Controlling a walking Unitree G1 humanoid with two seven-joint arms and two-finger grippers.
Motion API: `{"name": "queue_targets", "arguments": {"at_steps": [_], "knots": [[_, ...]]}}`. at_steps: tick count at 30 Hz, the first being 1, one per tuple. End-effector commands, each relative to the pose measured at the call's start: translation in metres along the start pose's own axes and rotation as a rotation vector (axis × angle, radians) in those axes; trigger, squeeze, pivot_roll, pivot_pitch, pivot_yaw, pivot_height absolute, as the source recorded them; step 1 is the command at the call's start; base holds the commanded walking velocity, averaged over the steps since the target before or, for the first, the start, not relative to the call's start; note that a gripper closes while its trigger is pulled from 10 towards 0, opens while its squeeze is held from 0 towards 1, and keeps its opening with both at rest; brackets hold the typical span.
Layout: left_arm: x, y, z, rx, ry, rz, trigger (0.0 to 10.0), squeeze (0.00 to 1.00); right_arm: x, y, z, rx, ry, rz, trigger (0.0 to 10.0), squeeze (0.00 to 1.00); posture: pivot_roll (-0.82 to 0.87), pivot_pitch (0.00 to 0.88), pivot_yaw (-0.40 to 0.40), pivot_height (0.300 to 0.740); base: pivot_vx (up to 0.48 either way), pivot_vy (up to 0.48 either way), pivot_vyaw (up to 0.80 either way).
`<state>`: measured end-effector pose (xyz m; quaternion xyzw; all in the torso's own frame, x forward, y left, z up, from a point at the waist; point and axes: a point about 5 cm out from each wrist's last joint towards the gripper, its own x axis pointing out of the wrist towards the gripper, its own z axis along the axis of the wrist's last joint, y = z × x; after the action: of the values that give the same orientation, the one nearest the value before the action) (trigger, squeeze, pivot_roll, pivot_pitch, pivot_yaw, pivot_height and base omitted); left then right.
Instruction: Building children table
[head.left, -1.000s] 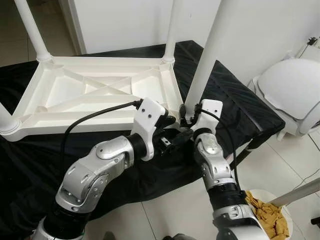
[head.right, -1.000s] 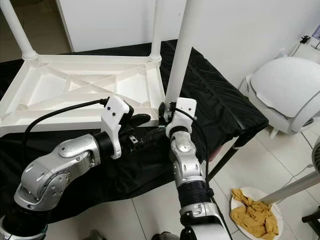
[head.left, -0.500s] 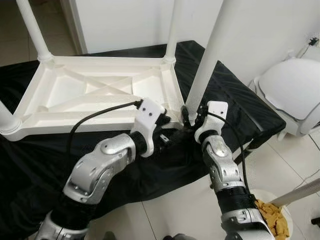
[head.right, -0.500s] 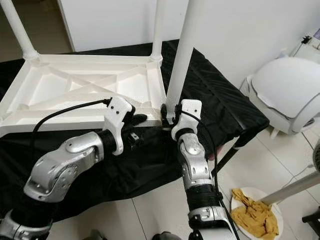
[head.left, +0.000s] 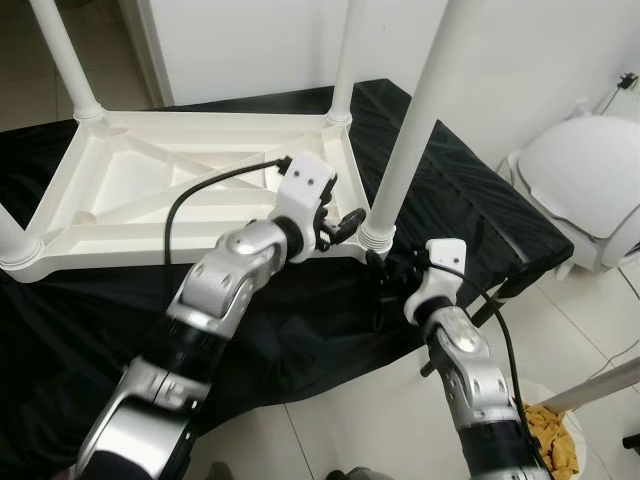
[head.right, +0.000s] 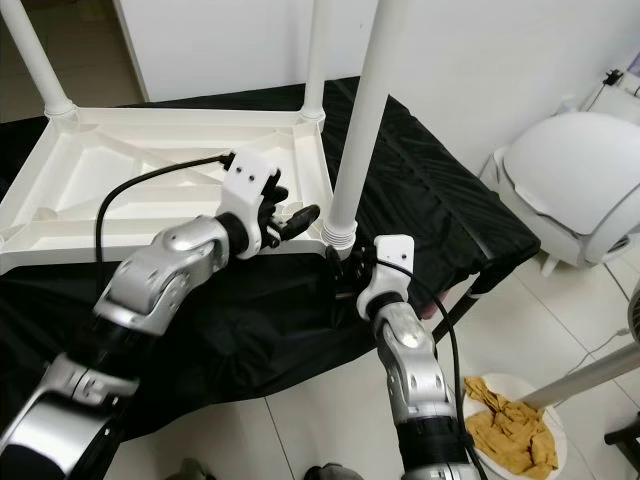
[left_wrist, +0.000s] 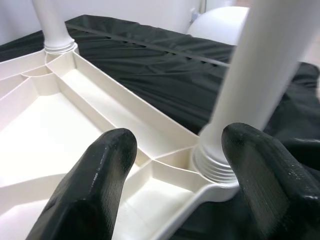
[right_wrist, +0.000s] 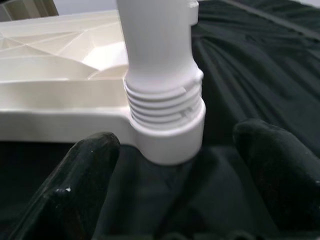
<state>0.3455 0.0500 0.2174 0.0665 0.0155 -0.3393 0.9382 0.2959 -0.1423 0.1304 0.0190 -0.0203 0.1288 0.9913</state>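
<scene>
Leg-fitting step: centre frame, left claw and right claw, both spread and empty, flank the threaded leg; next, probably draw back from it

Both arms are chunky silver metal with black joint bands. Left gripper and right gripper each sit past a white boxy wrist housing, with a black cable looping back from it. Fingers are thick, rounded, matte black.

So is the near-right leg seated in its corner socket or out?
In: the leg stands upright in the tabletop corner socket, threads still showing.
</scene>
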Motion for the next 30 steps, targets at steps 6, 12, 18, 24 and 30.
{"name": "queue_targets", "arguments": {"at_steps": [6, 12, 18, 24, 30], "knots": [[0.018, 0.005, -0.010, 0.090, 0.059, 0.039, 10.0, 0.00, -0.023, -0.003, 0.005, 0.057, 0.018, 0.099, 10.0, 0.00, -0.12, 0.137, -0.021, 0.740, 0.000, 0.000, 0.00], [0.022, 0.005, -0.019, 0.132, 0.103, 0.014, 10.0, 0.00, -0.031, -0.007, 0.012, 0.072, 0.014, 0.139, 10.0, 0.00, -0.13, 0.151, -0.015, 0.740, 0.000, 0.000, 0.00], [0.021, 0.006, -0.040, 0.182, 0.171, -0.054, 10.0, 0.00, -0.039, -0.014, 0.026, 0.057, 0.007, 0.182, 10.0, 0.00, -0.14, 0.173, -0.003, 0.740, 0.000, 0.000, 0.00], [0.016, 0.005, -0.052, 0.192, 0.198, -0.128, 10.0, 0.00, -0.040, -0.022, 0.032, 0.046, 0.013, 0.180, 10.0, 0.00, -0.14, 0.179, -0.003, 0.740, 0.000, 0.000, 0.00], [0.006, 0.009, -0.062, 0.243, 0.235, -0.200, 10.0, 0.00, -0.038, -0.026, 0.039, 0.038, 0.017, 0.200, 10.0, 0.00, -0.14, 0.175, -0.006, 0.740, 0.000, 0.000, 0.00]]}}
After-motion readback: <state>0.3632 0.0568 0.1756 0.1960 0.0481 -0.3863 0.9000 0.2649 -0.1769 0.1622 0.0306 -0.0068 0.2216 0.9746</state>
